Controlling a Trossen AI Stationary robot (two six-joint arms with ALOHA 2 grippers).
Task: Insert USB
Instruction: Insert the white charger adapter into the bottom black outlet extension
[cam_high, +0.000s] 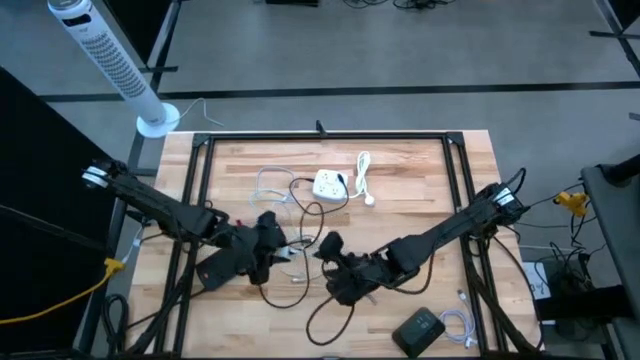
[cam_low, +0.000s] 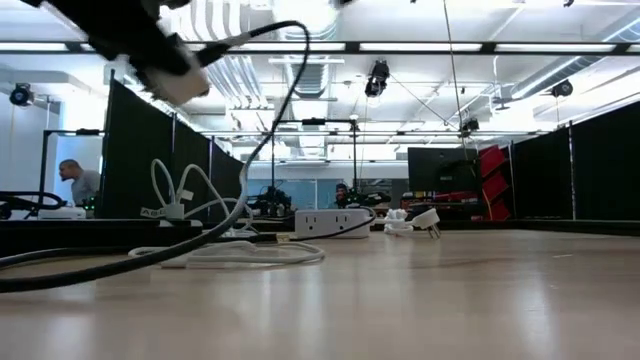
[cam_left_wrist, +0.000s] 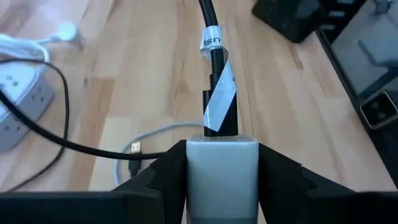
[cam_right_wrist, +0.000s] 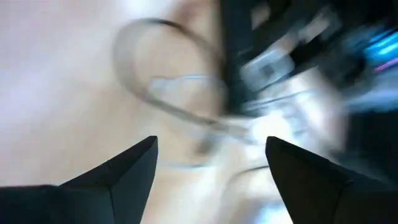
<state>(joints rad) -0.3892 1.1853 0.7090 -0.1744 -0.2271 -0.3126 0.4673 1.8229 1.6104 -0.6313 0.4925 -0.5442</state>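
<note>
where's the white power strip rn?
High view: the white power strip lies at the table's far middle, beyond both grippers, with a coiled white cable just to its right and a black cord running from it.

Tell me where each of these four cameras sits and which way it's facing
High: overhead, looking down at an angle on table; both arms show.
Low: table height, looking level across to power strip; one arm overhead.
Left wrist: left gripper clamps white charger with black cable.
Right wrist: right gripper open, blurred.
Shared: power strip, high and low.
</note>
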